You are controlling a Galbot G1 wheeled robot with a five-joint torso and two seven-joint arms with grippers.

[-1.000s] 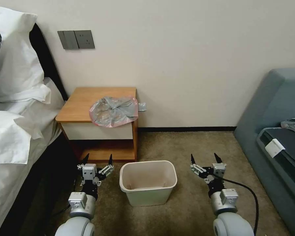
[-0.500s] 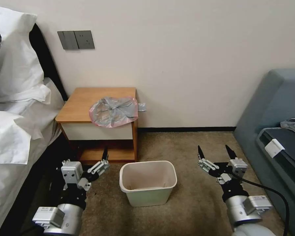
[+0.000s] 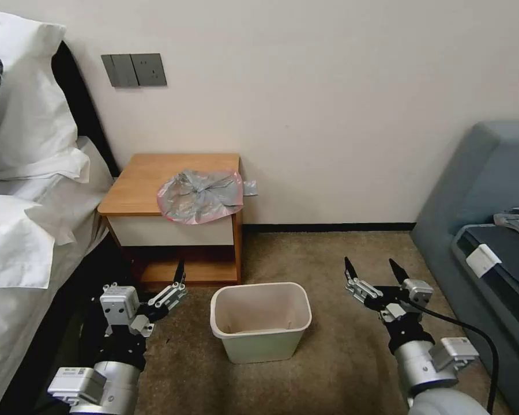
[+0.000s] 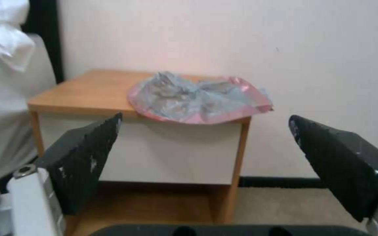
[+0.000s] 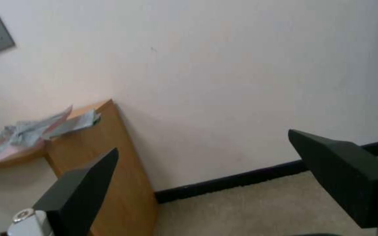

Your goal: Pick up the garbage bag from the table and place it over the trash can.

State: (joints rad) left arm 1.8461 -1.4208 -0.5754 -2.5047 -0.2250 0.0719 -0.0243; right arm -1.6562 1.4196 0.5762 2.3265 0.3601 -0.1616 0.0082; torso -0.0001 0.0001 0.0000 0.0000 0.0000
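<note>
The garbage bag was seen crumpled flat on the table, at its near right corner, with the pink rim overhanging the front edge above the cream drawer front; a grey flap stuck out past the right edge toward the wall. Nothing was touching it. The trash can stood upright on the carpet, nearer than the table and slightly to its right, well apart from the bag. The left pincer was held raised, left of the trash can and in front of the table, fingers spread and holding nothing; in the left wrist view the bag and table were framed between its dark fingers. The right pincer was held high over the carpet to the right of the trash can, likewise spread and empty, aimed at the wall by the table's right side. A bed lay left of the table, a grey sofa at far right.
</note>
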